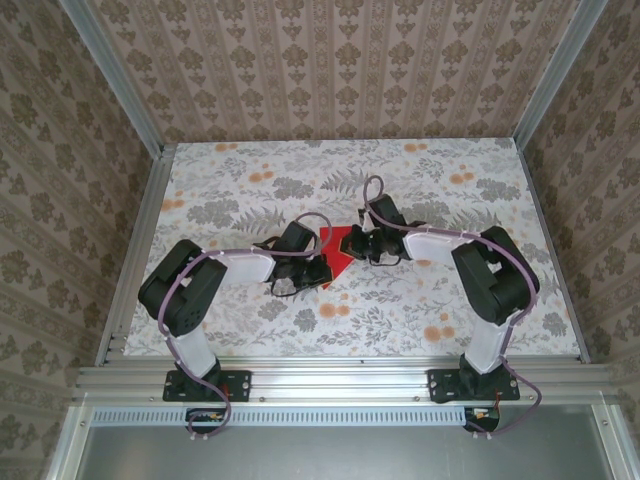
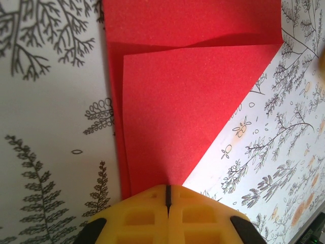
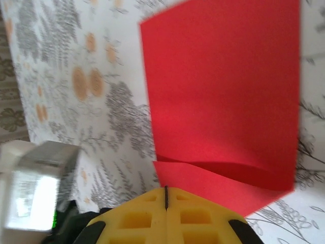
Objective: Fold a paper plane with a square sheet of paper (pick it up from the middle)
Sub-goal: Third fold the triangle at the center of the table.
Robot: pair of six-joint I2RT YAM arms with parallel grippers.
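Note:
The square sheet of paper (image 1: 342,250) is bright red and lies partly folded on the flowered table between my two grippers. In the left wrist view the paper (image 2: 177,112) shows a folded flap on top. The flap narrows to a point right at the seam of my left gripper (image 2: 167,189), whose yellow fingers are shut. In the right wrist view the folded flap lies on top of the sheet, and its corner runs under my shut right gripper (image 3: 165,190). I cannot tell whether either gripper pinches the sheet. From above, the left gripper (image 1: 318,268) and right gripper (image 1: 366,243) meet at the sheet.
The table (image 1: 420,310) carries a grey and orange flower print. Aluminium rails (image 1: 135,250) run along its left, right and near edges. Patterned walls close in the back and both sides. A blurred part of my left arm stands left of the right gripper.

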